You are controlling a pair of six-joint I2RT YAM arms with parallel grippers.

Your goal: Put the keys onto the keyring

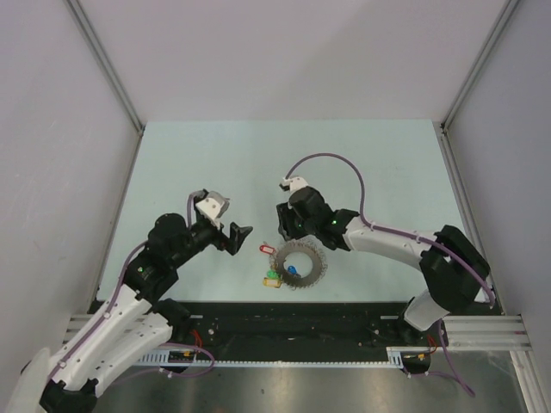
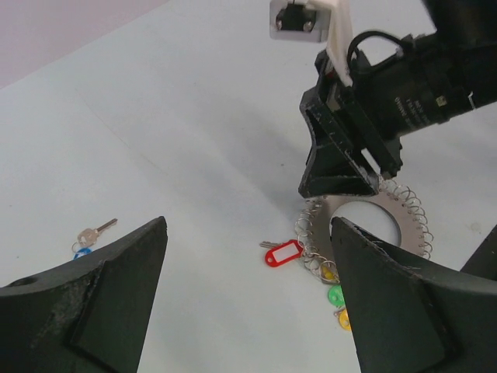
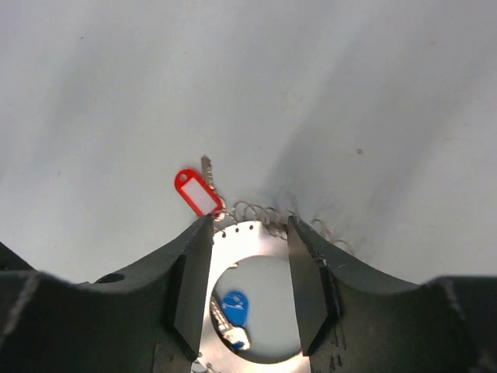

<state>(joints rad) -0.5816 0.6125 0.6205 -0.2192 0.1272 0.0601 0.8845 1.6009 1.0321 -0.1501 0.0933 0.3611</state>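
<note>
Tags mark the nearest point of the figure: a green tag (image 2: pixel 335 295) and a yellow tag (image 2: pixel 344 320) lie at the near-left rim of the keyring (image 1: pixel 314 256), closest to the arm bases. The keyring is a flat grey disc with a round hole, lying on the pale table (image 1: pixel 215 155) and fringed with small wire loops (image 3: pixel 260 211).

Inside the keyring's hole rests a blue-tagged key (image 3: pixel 233 309); whether it hangs on a loop cannot be told.

Left of the keyring, clear of it and above the table, hangs the left gripper (image 1: pixel 239 234). Its jaws are spread wide, it holds nothing, and it points toward the keyring.

Just off the keyring's far-left rim lies a red tag (image 3: pixel 198 193), its small key beside it, touching the outermost loops.

Over that same far-left rim stands the right gripper (image 3: pixel 248 225), pointing down. Its fingers are parted to a middling gap with the rim and loops showing between them. They clamp nothing, and whether the tips touch the disc cannot be told.

Well apart from the keyring, out past the red tag in the left wrist view, a loose key (image 2: pixel 92 235) with a blue tag lies alone on the table.
</note>
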